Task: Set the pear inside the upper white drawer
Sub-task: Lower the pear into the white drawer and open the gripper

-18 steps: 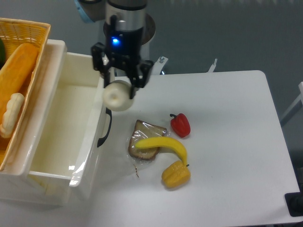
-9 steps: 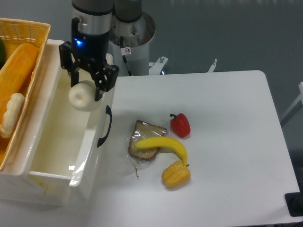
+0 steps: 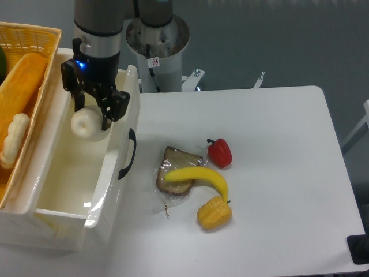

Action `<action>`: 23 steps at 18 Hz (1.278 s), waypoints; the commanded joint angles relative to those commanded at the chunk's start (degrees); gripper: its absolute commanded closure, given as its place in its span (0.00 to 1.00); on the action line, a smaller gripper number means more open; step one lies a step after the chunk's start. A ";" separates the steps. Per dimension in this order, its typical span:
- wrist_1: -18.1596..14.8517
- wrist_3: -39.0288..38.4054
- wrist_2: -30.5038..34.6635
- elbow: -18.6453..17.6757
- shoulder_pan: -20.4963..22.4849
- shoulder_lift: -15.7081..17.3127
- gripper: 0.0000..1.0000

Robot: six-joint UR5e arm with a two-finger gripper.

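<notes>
The pale cream pear (image 3: 86, 122) hangs over the open cavity of the upper white drawer (image 3: 69, 216), near its back right part. My gripper (image 3: 90, 117) is shut on the pear, its black fingers (image 3: 109, 109) clamping the fruit from both sides. The drawer is pulled out, its black curved handle (image 3: 130, 154) facing the table. The pear's stem is hidden.
A yellow wicker basket (image 3: 23, 86) with bread-like items sits left of the drawer. On the white table lie a bread slice (image 3: 176, 167), a yellow banana (image 3: 199, 178), a yellow bell pepper and a red pepper (image 3: 219, 152). The robot base (image 3: 158, 40) stands behind.
The gripper carried the pear leftward from above the drawer's front wall to over the drawer interior, and it sits slightly lower.
</notes>
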 joint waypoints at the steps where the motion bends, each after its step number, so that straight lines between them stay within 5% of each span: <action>1: 0.00 0.00 0.00 0.00 -0.09 -0.09 0.85; 10: 0.18 0.00 0.26 -0.09 -0.97 -1.67 0.80; 13: 0.26 0.09 0.44 -0.09 -1.32 -1.76 0.62; 18: 0.26 0.26 0.62 -0.26 -1.41 -2.20 0.53; 23: 0.26 0.35 0.96 -0.26 -1.67 -2.11 0.33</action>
